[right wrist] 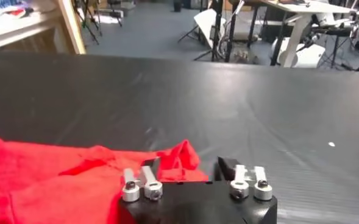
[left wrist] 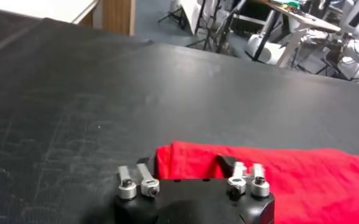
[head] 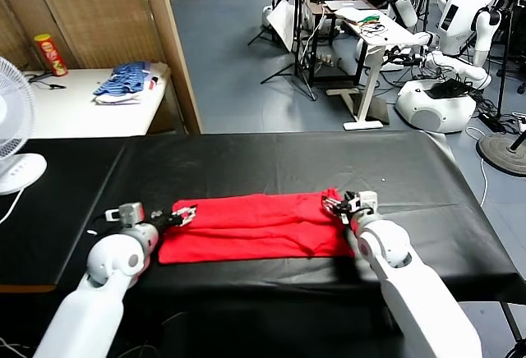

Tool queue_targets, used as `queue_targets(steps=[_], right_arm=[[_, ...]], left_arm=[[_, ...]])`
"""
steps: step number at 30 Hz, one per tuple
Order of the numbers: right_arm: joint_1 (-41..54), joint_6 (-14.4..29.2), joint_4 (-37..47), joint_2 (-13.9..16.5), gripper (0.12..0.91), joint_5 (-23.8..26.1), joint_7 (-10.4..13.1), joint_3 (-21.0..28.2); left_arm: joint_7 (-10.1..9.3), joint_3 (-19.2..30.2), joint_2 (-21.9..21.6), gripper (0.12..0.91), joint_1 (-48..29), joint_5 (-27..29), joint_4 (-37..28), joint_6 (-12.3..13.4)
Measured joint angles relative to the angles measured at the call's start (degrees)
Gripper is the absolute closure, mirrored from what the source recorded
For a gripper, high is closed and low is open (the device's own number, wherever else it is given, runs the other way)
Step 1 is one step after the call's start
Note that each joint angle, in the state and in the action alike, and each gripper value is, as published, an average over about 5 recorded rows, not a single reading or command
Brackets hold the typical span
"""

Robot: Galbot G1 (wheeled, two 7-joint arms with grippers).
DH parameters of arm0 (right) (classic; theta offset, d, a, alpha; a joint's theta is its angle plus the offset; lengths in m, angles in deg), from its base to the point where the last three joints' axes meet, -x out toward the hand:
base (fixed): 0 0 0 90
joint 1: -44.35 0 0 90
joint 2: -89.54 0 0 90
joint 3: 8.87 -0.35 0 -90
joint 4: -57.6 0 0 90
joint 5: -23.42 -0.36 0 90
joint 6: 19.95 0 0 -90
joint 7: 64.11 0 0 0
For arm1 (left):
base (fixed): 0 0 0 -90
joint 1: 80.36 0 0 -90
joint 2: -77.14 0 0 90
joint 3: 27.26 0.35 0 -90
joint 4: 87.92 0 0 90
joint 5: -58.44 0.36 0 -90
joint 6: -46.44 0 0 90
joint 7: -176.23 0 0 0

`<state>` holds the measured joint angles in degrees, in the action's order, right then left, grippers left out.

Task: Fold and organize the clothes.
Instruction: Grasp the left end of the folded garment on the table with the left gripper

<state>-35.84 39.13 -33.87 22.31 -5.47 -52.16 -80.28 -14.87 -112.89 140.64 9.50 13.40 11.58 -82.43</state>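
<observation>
On the black counter [head: 271, 161], near its front edge, lies the red T-shirt [head: 255, 227], folded into a long flat band between the two arms. At the band's left end the left claw [head: 182, 213] is low over the cloth; its fingers [left wrist: 225, 163] stand apart around the edge of the shirt [left wrist: 277, 176]. At the right end the right claw [head: 341, 205] has its fingers [right wrist: 150, 165] apart too, with a small raised corner of the red fabric [right wrist: 180, 157] between them. If either claw really grips the cloth, I cannot tell. Behind, on a white side table [head: 82, 112], rests a blue patterned pile of clothes [head: 125, 80].
</observation>
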Motion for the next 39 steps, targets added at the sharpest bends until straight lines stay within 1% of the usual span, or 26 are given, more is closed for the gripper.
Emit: queue_targets(steps=[2, 4, 5, 6, 8, 10, 12, 13, 14, 17, 18, 19, 20, 21, 22, 24, 25, 27, 28, 32, 39], right_arm=[[-0.4, 1.4, 0.2, -0.6, 0.753, 1.2, 0.9, 0.1], [-0.8, 2.7, 0.2, -1.3, 0.842, 2.3, 1.8, 0.2], [-1.1, 3.3, 0.2, -1.6, 0.865, 2.7, 2.2, 0.3], [-1.4, 3.8, 0.2, -1.9, 0.889, 3.1, 2.5, 0.3], [-1.9, 4.5, 0.1, -2.3, 0.893, 3.7, 2.7, 0.2], [-2.5, 4.8, -0.3, -2.6, 0.892, 4.2, 2.4, -0.1], [-3.1, 4.9, -0.8, -2.5, 0.884, 4.4, 1.6, -0.5], [-3.5, 4.8, -1.2, -2.3, 0.874, 4.4, 1.1, -0.7], [-3.8, 4.7, -1.6, -2.1, 0.847, 4.4, 0.6, -0.9], [-4.9, 4.1, -3.0, -1.2, 0.71, 4.3, -0.7, -1.5], [-5.3, 3.9, -3.6, -0.9, 0.643, 4.2, -0.9, -1.7], [-5.7, 3.7, -4.2, -0.6, 0.593, 4.1, -1.0, -1.9], [-6.0, 3.6, -4.9, -0.2, 0.542, 4.0, -1.2, -2.2], [-6.4, 3.5, -5.6, 0.1, 0.476, 3.8, -1.3, -2.4], [-6.8, 3.3, -6.3, 0.5, 0.425, 3.7, -1.3, -2.7], [-7.7, 3.2, -7.7, 1.3, 0.324, 3.2, -1.4, -3.2], [-8.1, 3.0, -8.5, 1.6, 0.288, 3.1, -1.4, -3.4], [-9.0, 2.8, -10.0, 2.1, 0.244, 2.7, -1.5, -4.0], [-9.4, 2.7, -10.7, 2.3, 0.235, 2.6, -1.5, -4.2], [-11.0, 2.6, -13.3, 2.8, 0.228, 2.1, -1.7, -4.9], [-13.3, 1.9, -18.1, 3.1, 0.227, 0.4, -2.3, -5.9]], left_arm=[[0.41, 0.1, 0.4, 0.689, -0.2, 1.7, -0.8, 1.2], [1.15, 0.3, 0.7, 0.788, -0.2, 4.4, -1.6, 2.9], [1.55, 0.4, 0.9, 0.836, -0.2, 6.0, -2.0, 3.8], [1.95, 0.6, 1.1, 0.866, -0.2, 7.6, -2.3, 4.6], [2.58, 0.8, 1.3, 0.892, -0.3, 10.5, -2.8, 5.7], [3.19, 0.9, 1.6, 0.891, -0.6, 12.6, -3.3, 6.6], [3.83, 1.1, 1.8, 0.873, -1.0, 13.9, -3.6, 7.4], [4.19, 1.1, 1.9, 0.846, -1.2, 14.2, -3.6, 7.7], [4.54, 1.2, 2.0, 0.818, -1.4, 14.4, -3.6, 7.9], [5.39, 1.2, 1.7, 0.673, -1.7, 14.6, -3.3, 8.4], [5.55, 1.2, 1.5, 0.623, -1.8, 14.5, -3.2, 8.4], [5.65, 1.2, 1.3, 0.556, -1.9, 14.3, -3.0, 8.4], [5.7, 1.1, 1.1, 0.505, -1.9, 14.1, -2.8, 8.4], [5.72, 1.1, 0.9, 0.455, -1.9, 13.9, -2.6, 8.3], [5.72, 1.0, 0.6, 0.391, -1.7, 13.6, -2.3, 8.3], [5.72, 0.6, 0.1, 0.309, -1.3, 12.9, -1.7, 8.1], [5.72, 0.4, -0.3, 0.272, -1.0, 12.4, -1.3, 8.0], [5.69, -0.1, -0.9, 0.245, -0.4, 11.1, -0.5, 7.8], [5.64, -0.5, -1.1, 0.237, 0.0, 10.2, 0.0, 7.6], [5.49, -2.3, -1.3, 0.233, 2.3, 7.2, 2.2, 7.2], [5.62, -5.3, 0.7, 0.232, 7.8, 7.1, 5.5, 7.7]])
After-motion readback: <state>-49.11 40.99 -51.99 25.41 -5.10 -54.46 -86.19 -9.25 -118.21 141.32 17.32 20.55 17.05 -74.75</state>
